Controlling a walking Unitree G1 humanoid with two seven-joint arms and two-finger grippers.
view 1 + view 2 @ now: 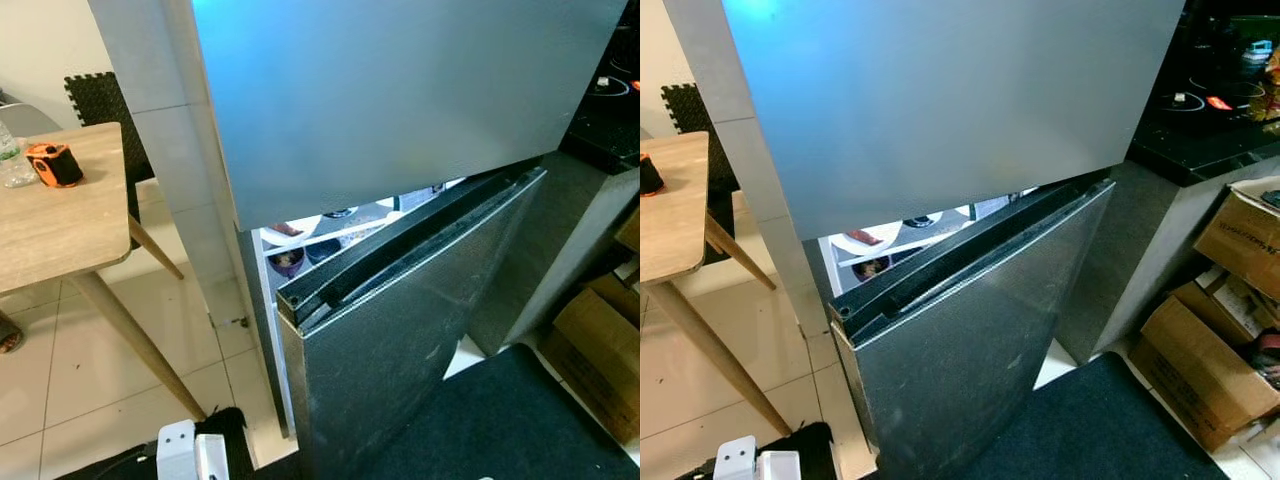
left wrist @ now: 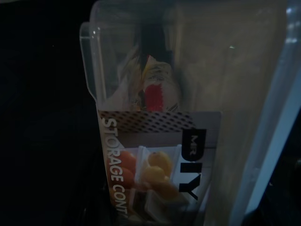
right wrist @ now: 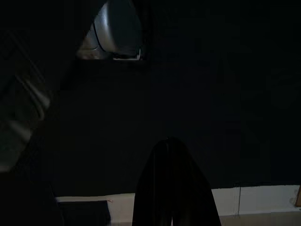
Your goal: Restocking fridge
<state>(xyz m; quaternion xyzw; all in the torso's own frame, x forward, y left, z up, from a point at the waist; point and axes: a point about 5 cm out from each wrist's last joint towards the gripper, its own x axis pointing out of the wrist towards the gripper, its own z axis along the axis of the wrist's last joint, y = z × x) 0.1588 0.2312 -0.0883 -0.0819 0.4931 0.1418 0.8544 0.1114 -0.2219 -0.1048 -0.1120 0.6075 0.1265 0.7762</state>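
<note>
Matt grey metal fridge door [image 1: 400, 340]; pale wood table [image 1: 50, 215]; clear plastic container [image 2: 188, 94].

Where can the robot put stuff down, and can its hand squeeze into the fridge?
The wooden table is bare toward its near edge; an orange gadget and a bottle crowd the far part. The lower fridge door is partly open, but the lit shelf behind it holds bowls, so it is tight.

Floor was pale glossy tile [image 1: 60, 350], with a light wooden table [image 1: 50, 215] on angled legs as the anchor. Behind the table sat a dark toothed foam mat against a cream wall [image 1: 40, 40]. Far across from the table were cardboard boxes [image 1: 1215, 350], a dark mat [image 1: 1090, 425] and a black countertop [image 1: 1200, 110].
</note>
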